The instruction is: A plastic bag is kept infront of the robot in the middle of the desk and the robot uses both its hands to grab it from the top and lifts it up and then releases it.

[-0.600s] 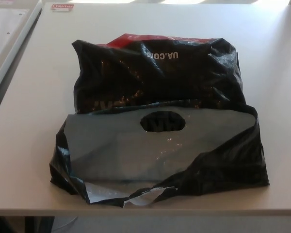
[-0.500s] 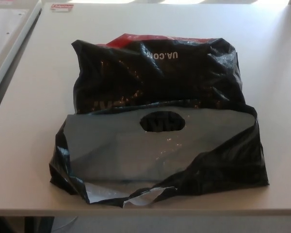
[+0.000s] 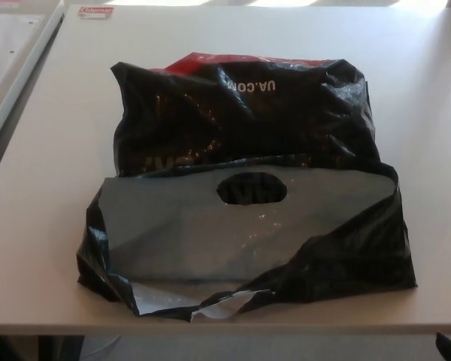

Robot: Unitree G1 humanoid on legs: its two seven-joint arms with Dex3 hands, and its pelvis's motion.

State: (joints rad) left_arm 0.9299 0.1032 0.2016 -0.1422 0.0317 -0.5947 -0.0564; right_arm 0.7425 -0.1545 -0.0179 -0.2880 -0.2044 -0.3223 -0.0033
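The black plastic bag lay flat in the middle of the pale surface, its cut-out handle on the near fold. White inverted lettering read "UA.COM" near its red far edge. A dark sliver showed at the near right corner; its fingers' state could not be told.

Contents of the plastic bag hidden; dark sliver at the bottom-right corner unidentifiable.
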